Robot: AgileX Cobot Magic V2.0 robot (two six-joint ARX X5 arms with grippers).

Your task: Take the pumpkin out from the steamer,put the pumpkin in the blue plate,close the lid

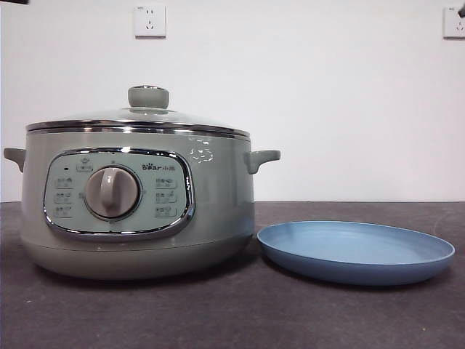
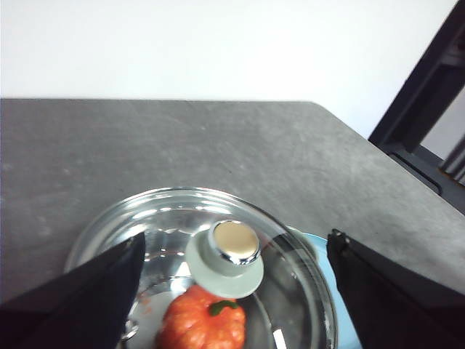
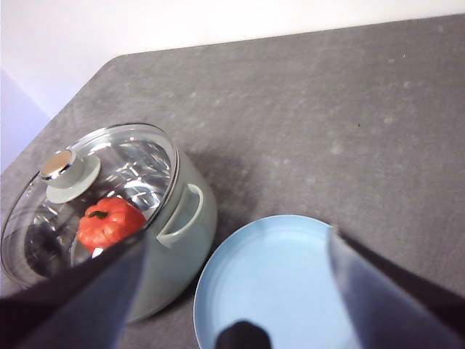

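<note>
The sage-green steamer (image 1: 138, 211) stands at the left of the table with the glass lid (image 1: 138, 120) shut on it, its knob (image 1: 148, 96) on top. Through the glass the orange pumpkin (image 2: 202, 323) (image 3: 109, 222) lies inside the pot. The blue plate (image 1: 356, 251) rests empty just right of the steamer. My left gripper (image 2: 236, 240) hovers open above the lid, its jaws wide on either side of the knob (image 2: 232, 251) and not touching it. My right gripper (image 3: 238, 236) hangs open over the blue plate (image 3: 276, 283), holding nothing.
The dark grey table (image 1: 232, 320) runs in front of the pot and plate. A white wall with two sockets (image 1: 150, 20) is behind. The steamer's side handle (image 1: 261, 158) reaches toward the plate. A black frame (image 2: 429, 94) stands beyond the table's corner.
</note>
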